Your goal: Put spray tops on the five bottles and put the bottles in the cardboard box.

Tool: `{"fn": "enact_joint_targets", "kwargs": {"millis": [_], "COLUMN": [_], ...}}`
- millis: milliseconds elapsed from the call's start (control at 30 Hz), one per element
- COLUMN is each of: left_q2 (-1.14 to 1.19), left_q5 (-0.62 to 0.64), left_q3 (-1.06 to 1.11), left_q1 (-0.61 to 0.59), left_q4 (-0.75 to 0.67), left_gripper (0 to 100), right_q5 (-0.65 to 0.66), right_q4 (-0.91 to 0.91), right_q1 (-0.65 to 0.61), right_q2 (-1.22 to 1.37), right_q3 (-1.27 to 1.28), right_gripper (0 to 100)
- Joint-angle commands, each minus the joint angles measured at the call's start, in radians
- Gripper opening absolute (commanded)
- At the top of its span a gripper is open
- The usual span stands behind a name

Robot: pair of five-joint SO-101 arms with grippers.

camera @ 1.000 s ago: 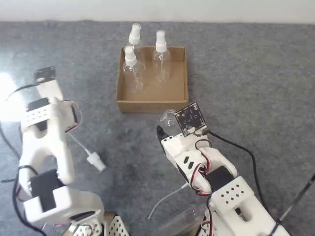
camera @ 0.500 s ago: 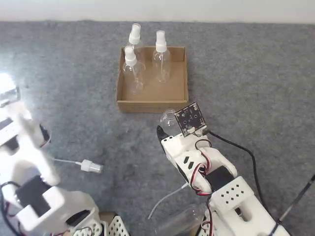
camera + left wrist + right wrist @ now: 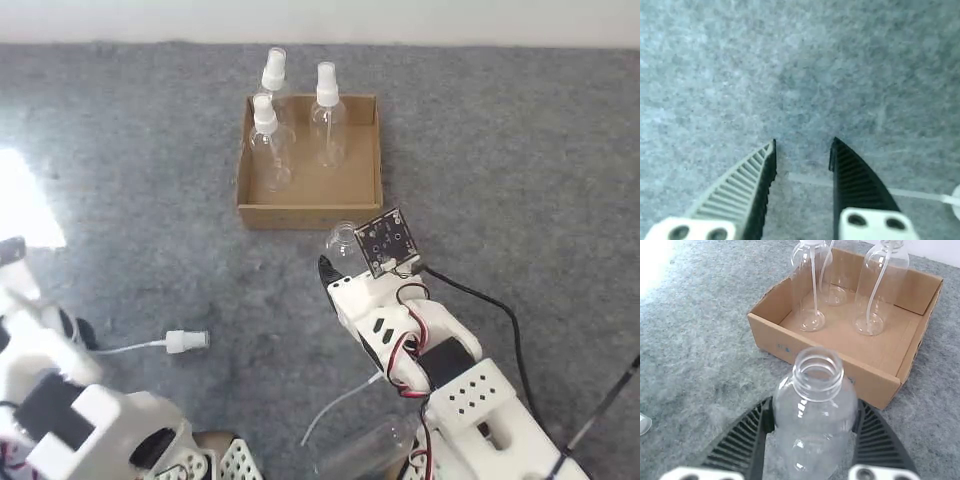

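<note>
Right gripper (image 3: 814,409) clamped open-necked bottle (image 3: 816,390) upright near cardboard box (image 3: 765,332). Left gripper (image 3: 802,152) spread over dip tube (image 3: 807,178) of spray top (image 3: 186,341).

No readable text, numbers or signs. Faint bluish mark on the cardboard box (image 3: 771,335) outer wall, just beyond the bottle (image 3: 815,410) clamped between the right fingers (image 3: 737,440); too small to read.
</note>
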Motion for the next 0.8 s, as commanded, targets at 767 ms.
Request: {"fn": "enact_joint_targets", "kwargs": {"millis": [767], "left_q2": [-0.018], "left_q5": [-0.427], "left_q3": [-0.213], "left_q1": [-0.227], "left_q4": [0.420], "left_gripper": [17], "right_q5": [0.015], "right_q4": [0.001], "right_q1": [0.010], "right_q2": [-0.012], "right_q3": [-0.077], "right_gripper": [14.4]}}
